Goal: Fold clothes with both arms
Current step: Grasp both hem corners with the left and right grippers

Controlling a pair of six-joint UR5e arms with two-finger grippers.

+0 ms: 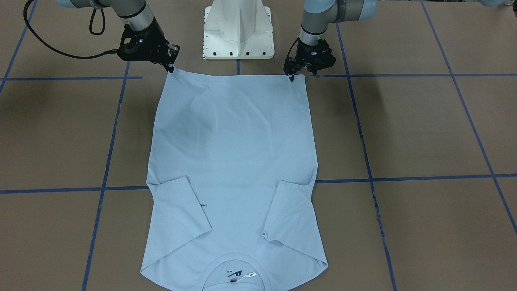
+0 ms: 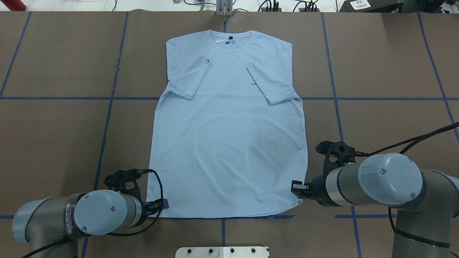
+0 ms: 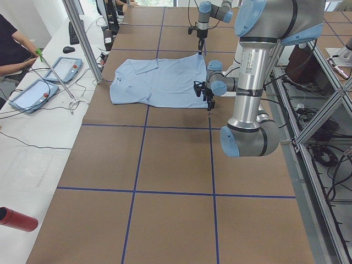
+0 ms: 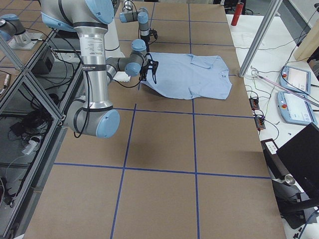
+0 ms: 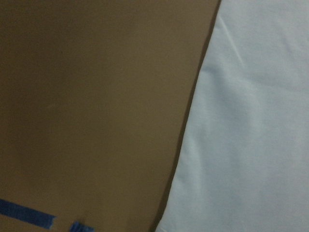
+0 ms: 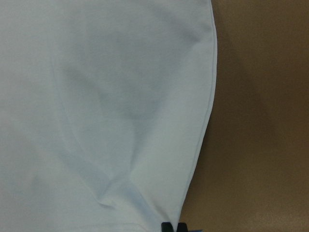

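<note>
The light blue T-shirt (image 1: 234, 161) lies flat on the brown table, collar away from the robot, both sleeves folded in over the chest (image 2: 229, 125). My left gripper (image 1: 291, 76) is down at the hem corner on my left (image 2: 163, 206), its fingers still wide open and starting to close. My right gripper (image 1: 171, 66) pinches the other hem corner (image 2: 296, 188), which is pulled up slightly. The right wrist view shows cloth (image 6: 96, 96) puckering toward dark fingertips (image 6: 173, 226). Only the shirt's edge (image 5: 256, 121) shows in the left wrist view.
The white pedestal base (image 1: 238, 32) stands just behind the hem. Blue tape lines (image 2: 107, 118) grid the table. A person (image 3: 11, 49), tablets (image 3: 60, 69) and a red cylinder (image 3: 16, 219) are on the white side bench. A metal post (image 3: 82, 38) rises there.
</note>
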